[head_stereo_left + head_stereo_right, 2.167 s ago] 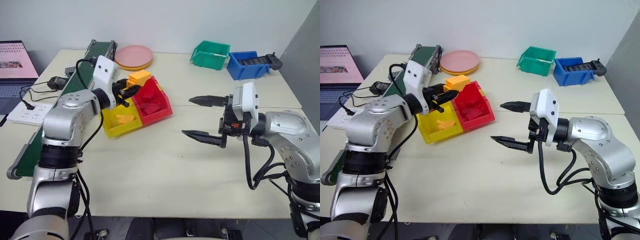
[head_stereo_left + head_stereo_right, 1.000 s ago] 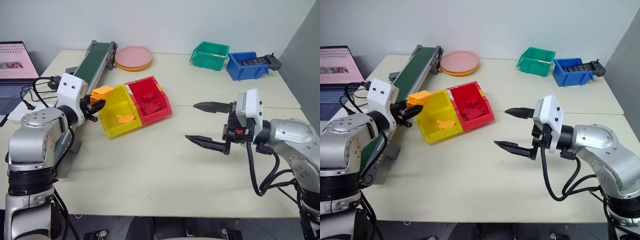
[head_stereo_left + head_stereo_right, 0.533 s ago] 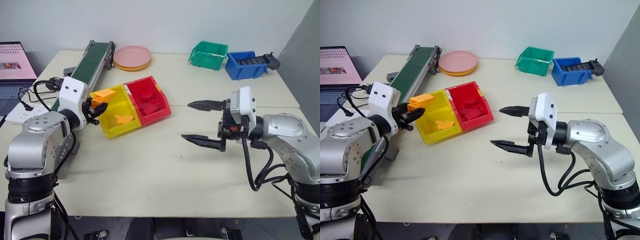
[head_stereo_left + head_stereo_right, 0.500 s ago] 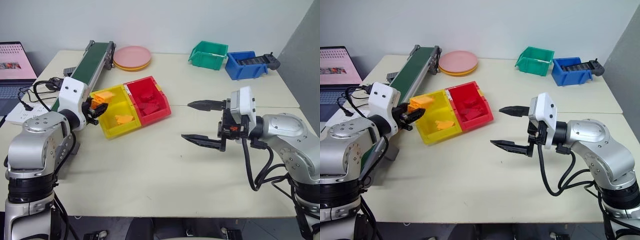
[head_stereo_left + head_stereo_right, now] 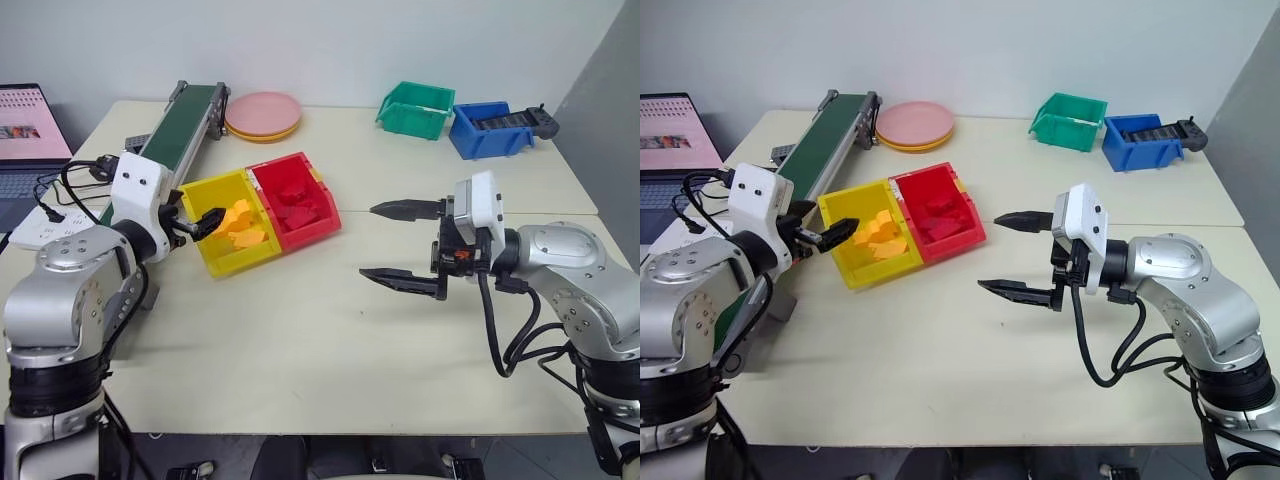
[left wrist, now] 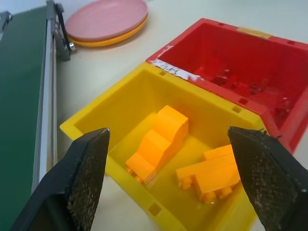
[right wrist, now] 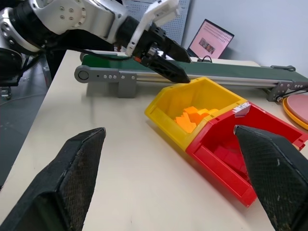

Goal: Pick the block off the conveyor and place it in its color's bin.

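Note:
The yellow-orange block lies inside the yellow bin, beside a flatter orange piece. In the left wrist view the block rests on the bin floor, free of both fingers. My left gripper hovers at the bin's near-left rim, open and empty. The conveyor with its dark green belt runs along the table's left side, nothing visible on it. My right gripper is open and empty over the middle of the table, pointing left.
A red bin with red blocks touches the yellow bin's right side. Pink plates sit at the back, a green bin and a blue bin at the back right. A laptop and power strip lie left.
My left gripper opened and the block dropped from its fingers into the yellow bin. The left hand drew back a little toward the bin's rim. The right arm stayed put.

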